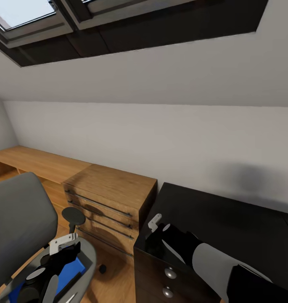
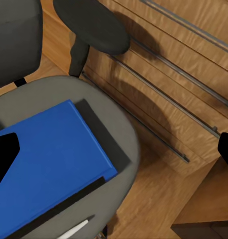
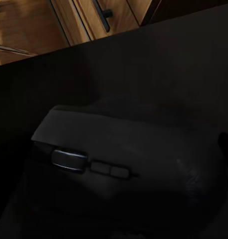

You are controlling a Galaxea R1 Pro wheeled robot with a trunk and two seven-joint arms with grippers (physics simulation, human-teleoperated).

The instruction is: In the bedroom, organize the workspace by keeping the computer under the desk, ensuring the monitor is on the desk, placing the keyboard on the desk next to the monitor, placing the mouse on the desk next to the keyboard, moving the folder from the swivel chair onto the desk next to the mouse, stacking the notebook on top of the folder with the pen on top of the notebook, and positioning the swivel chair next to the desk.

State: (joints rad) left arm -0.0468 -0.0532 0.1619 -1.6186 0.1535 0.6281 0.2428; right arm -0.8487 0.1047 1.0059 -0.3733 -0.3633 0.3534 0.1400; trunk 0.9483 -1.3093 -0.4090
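Right wrist view: the mouse [image 3: 123,164] is seen close up, lying on the desk [image 3: 158,64]; whether the right gripper [image 1: 157,223] is clamped on it cannot be told. The left gripper [image 1: 62,246], fingers apart, is held above the folder [image 2: 49,164] on the swivel chair [image 2: 118,134], beside the wooden drawer chest [image 1: 110,198].

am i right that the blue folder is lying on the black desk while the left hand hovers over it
Not quite. The blue folder lies on the grey seat of the swivel chair, not on the black desk; the left wrist view shows it plainly. The rest holds: the left hand hovers over it.
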